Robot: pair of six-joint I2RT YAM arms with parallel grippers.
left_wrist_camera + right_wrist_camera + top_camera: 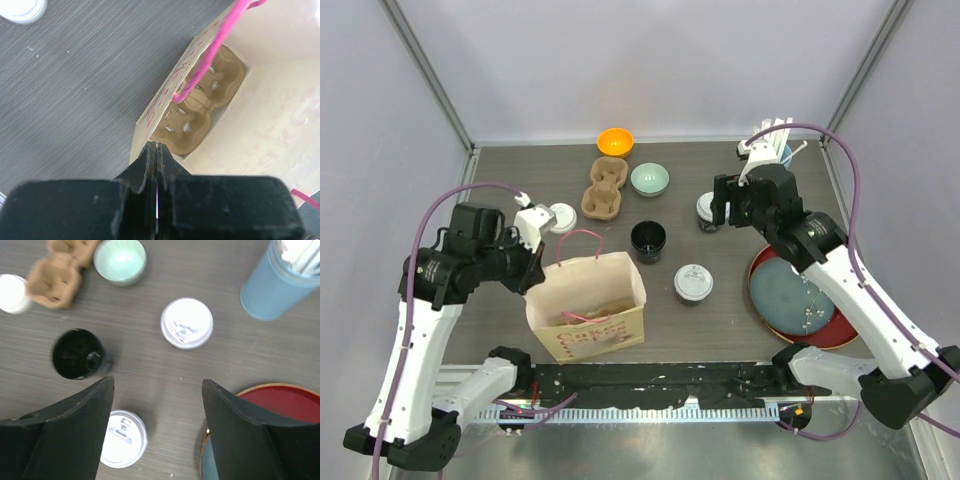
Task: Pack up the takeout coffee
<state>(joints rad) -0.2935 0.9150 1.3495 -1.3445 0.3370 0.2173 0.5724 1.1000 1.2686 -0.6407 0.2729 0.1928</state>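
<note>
- Left cup (563,217) stands just beyond the bag (590,335), whose mouth stands open upward.
- Far cup (186,322) and near cup (123,438) stand apart on the worktop (720,330) with open room between them, mug (77,354) to the left, tray (285,400) to the right.
- Left arm (470,255) bends inward; left jaws clenched on the bag's left rim.
- Right arm (820,250) reaches forward; right jaws released, spread wide, pointing down over the far cup, clear of it.

Far lidded cup (186,322): bare table (150,380) round it, tumbler (277,287) nr its R; pink handle (215,50) crosses bag (280,120) mouth.
</note>
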